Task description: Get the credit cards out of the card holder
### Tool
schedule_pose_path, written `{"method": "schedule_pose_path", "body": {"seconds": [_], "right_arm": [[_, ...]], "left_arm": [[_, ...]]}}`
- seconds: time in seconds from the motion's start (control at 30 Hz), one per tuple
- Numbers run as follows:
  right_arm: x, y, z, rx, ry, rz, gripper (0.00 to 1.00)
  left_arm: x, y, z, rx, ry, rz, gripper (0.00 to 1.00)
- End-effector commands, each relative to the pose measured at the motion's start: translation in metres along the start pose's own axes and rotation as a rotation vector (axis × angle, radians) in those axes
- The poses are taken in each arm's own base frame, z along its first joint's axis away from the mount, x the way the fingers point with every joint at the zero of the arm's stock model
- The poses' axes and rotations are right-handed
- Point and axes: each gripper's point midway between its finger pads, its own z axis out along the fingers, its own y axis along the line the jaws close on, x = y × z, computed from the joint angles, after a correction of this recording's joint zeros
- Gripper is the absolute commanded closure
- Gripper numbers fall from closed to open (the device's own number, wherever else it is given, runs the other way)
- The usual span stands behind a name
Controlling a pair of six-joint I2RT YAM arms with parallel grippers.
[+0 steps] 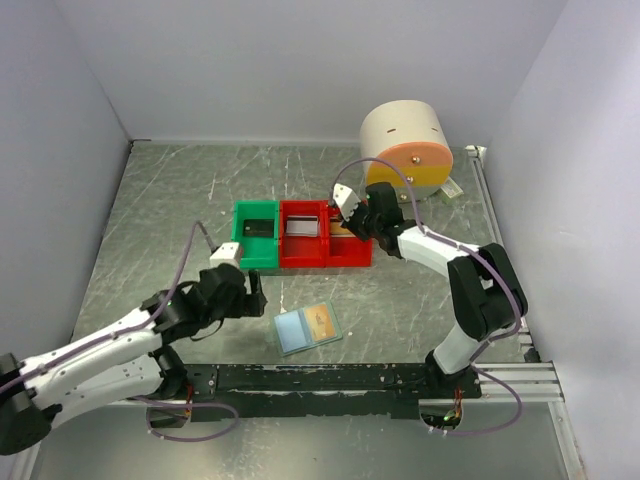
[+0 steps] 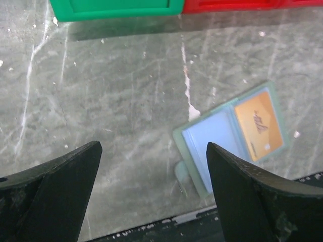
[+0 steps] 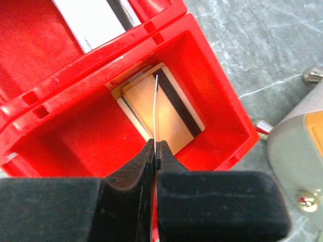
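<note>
The pale blue card holder [image 1: 307, 328] lies open and flat near the front of the table. An orange credit card [image 1: 320, 322] sits in its right pocket, and the left pocket looks empty. In the left wrist view the holder [image 2: 214, 146] and its orange card [image 2: 258, 126] lie to the right. My left gripper [image 1: 255, 295] is open and empty just left of the holder [image 2: 153, 146]. My right gripper [image 1: 352, 225] is shut on a thin card seen edge-on [image 3: 156, 108], above the right red bin [image 3: 222, 101], where tan cards with a black stripe [image 3: 174, 118] lie.
A green bin [image 1: 256, 235] and two red bins [image 1: 303, 240] stand in a row at mid-table; the middle one holds a pale card [image 3: 96, 20]. A round beige and orange drum [image 1: 405, 150] stands behind them. A black rail [image 1: 330, 380] runs along the near edge.
</note>
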Motion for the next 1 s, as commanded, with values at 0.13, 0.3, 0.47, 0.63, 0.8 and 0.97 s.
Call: {"method": "schedule_pose_path", "body": {"seconds": [0.13, 0.3, 0.47, 0.63, 0.8, 0.97], "right_arm": [[-0.011, -0.022, 0.013, 0.046, -0.01, -0.136, 1.0], [-0.004, -0.023, 0.014, 0.058, 0.006, -0.147, 1.0], [0.002, -0.025, 0.015, 0.082, 0.017, -0.191, 1.0], [0.001, -0.032, 0.019, 0.097, 0.024, -0.245, 1.0], [0.004, -0.038, 0.027, 0.114, 0.036, -0.28, 1.0], [0.003, -0.038, 0.031, 0.112, 0.025, -0.276, 1.0]], "left_arm": [[-0.031, 0.004, 0.026, 0.008, 0.104, 0.029, 0.04], [-0.025, 0.009, 0.007, 0.01, 0.104, -0.111, 0.06], [-0.005, 0.011, 0.0, 0.03, 0.142, -0.198, 0.09], [-0.003, 0.009, -0.002, 0.033, 0.162, -0.201, 0.09], [0.005, 0.01, -0.002, 0.006, 0.207, -0.221, 0.15], [0.005, 0.002, -0.008, 0.059, 0.177, -0.214, 0.15]]}}
